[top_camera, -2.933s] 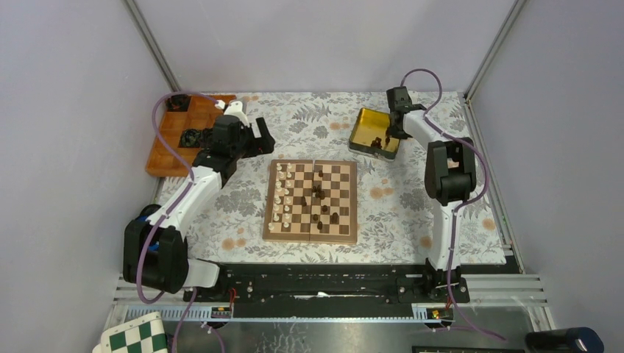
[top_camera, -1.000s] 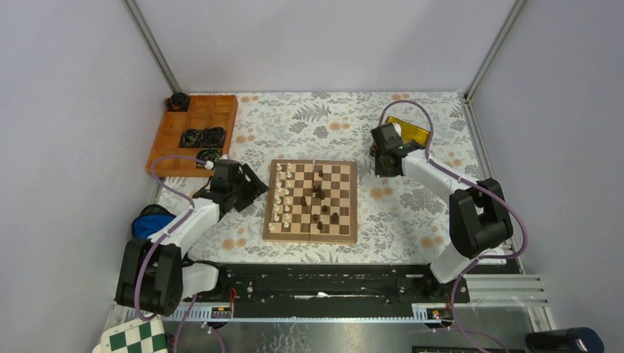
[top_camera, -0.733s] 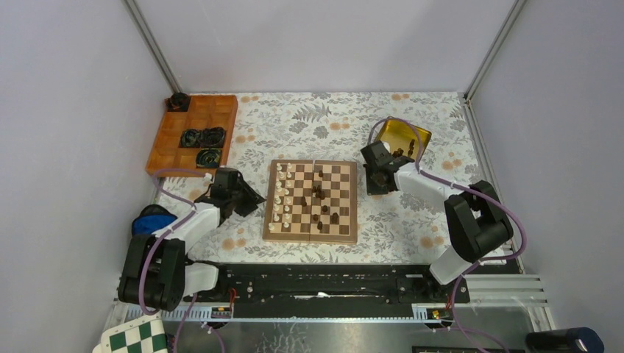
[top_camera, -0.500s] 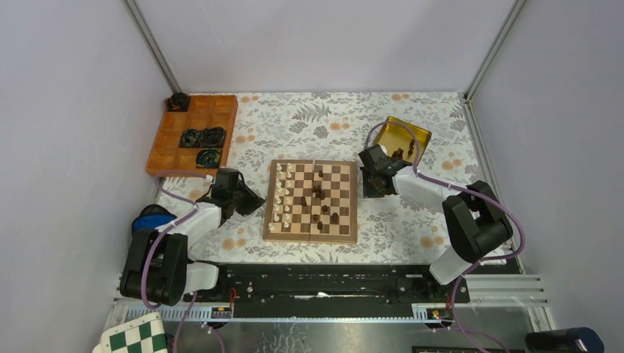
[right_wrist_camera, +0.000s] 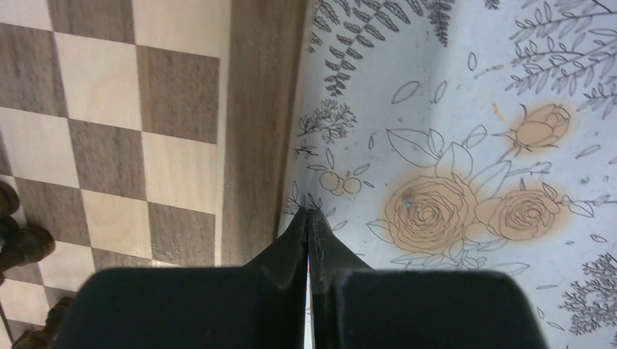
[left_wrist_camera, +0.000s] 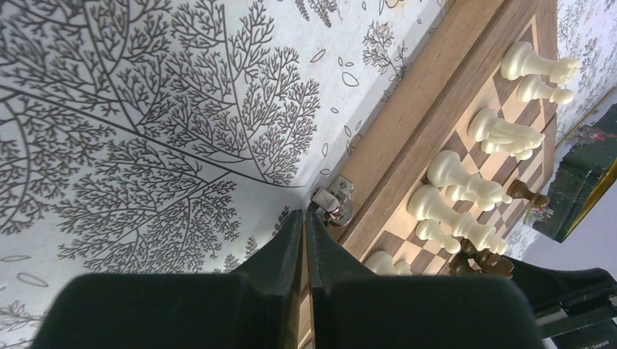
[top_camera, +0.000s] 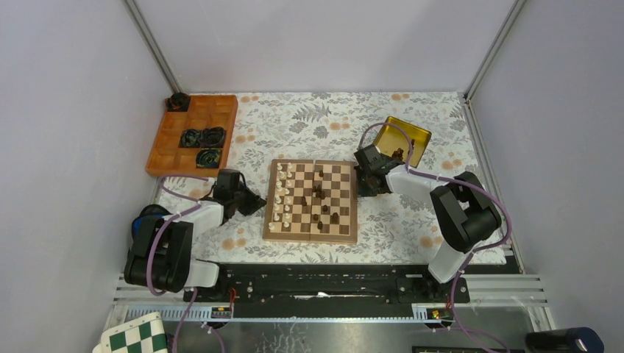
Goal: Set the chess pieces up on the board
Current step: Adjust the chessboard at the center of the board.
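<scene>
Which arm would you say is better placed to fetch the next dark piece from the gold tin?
The right, probably: the right hand, shut, sits at the board's right edge, with the gold tin and its dark pieces just behind. The left hand, also shut, is across the board.

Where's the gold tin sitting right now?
In the top view, the gold tin sits on the floral cloth at the far right, just beyond the far right corner of the board.
</scene>
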You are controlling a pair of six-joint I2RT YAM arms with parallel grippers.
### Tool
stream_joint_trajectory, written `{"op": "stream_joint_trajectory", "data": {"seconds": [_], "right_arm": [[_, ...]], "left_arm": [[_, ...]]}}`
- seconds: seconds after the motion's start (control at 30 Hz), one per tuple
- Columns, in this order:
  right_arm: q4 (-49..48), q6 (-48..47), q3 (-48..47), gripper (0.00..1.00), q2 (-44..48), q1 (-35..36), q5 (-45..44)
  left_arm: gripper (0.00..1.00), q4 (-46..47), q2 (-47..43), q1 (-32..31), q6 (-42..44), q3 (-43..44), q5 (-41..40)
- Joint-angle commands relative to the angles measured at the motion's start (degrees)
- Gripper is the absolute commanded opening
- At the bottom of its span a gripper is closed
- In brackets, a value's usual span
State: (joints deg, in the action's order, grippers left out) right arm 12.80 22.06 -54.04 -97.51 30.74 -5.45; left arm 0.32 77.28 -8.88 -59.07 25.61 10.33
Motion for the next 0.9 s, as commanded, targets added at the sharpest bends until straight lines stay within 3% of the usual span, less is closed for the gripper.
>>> {"op": "stream_joint_trajectory", "data": {"seconds": [0.0, 0.87], "right_arm": [[-1.6, 0.5, -2.7, 0.00, -2.3, 0.5, 2.2], [1.3, -0.1, -16.0, 0.00, -11.1, 1.3, 2.4]], "left_arm": [[0.11, 4.5, 2.2, 0.4, -1.2, 0.4, 2.3], [0.07, 4.1, 5.8, 0.5, 0.6, 5.9, 3.5]]}}
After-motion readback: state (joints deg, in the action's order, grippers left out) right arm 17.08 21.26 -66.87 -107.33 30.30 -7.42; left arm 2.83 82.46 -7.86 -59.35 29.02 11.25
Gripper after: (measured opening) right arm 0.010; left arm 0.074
